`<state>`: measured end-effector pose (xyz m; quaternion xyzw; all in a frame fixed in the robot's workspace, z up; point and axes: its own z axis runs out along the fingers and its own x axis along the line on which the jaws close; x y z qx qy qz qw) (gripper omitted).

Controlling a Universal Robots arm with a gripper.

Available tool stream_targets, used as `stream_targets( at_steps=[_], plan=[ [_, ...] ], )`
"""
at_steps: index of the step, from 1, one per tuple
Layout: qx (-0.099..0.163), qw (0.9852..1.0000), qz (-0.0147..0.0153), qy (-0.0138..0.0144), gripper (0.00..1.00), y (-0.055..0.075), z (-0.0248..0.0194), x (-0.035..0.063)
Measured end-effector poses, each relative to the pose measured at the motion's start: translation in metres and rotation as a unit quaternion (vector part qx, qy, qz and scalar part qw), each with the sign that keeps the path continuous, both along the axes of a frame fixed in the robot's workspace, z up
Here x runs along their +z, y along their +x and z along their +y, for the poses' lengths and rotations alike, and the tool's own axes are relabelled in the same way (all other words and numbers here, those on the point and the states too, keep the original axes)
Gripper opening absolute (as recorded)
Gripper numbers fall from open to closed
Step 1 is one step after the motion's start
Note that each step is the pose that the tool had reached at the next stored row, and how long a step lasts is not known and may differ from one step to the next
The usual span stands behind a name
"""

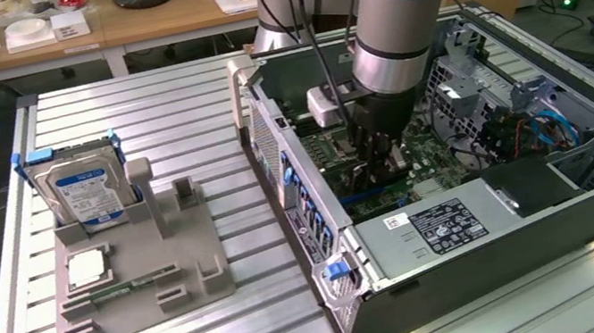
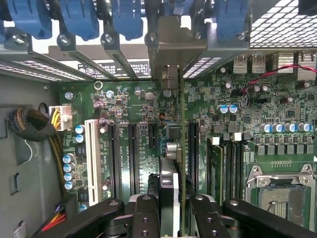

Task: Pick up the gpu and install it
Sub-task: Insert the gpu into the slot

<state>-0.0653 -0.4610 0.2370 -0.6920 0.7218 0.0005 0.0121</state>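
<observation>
Gripper clamped on gpu top edge, card upright above motherboard slots; thin, rigid, light, fragile.

A green motherboard is showing black slots and one white slot, blue retention clips are lining the grey case, and a silver hard drive is wearing a blue-white label.

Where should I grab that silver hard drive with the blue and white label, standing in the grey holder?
Take the silver hard drive by its top edge, coming straight down, jaws across its two flat faces. It stands upright in the grey holder, whose walls cover its lower part.
</observation>
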Motion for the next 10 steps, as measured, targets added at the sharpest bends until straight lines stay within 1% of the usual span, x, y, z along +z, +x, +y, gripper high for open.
stream_targets(
  at_steps=[10],
  plan=[
    [0.000, 1.0000, 0.0005, -0.0001, 0.28, -0.0005, 0.0000, -0.0025]
  ],
)
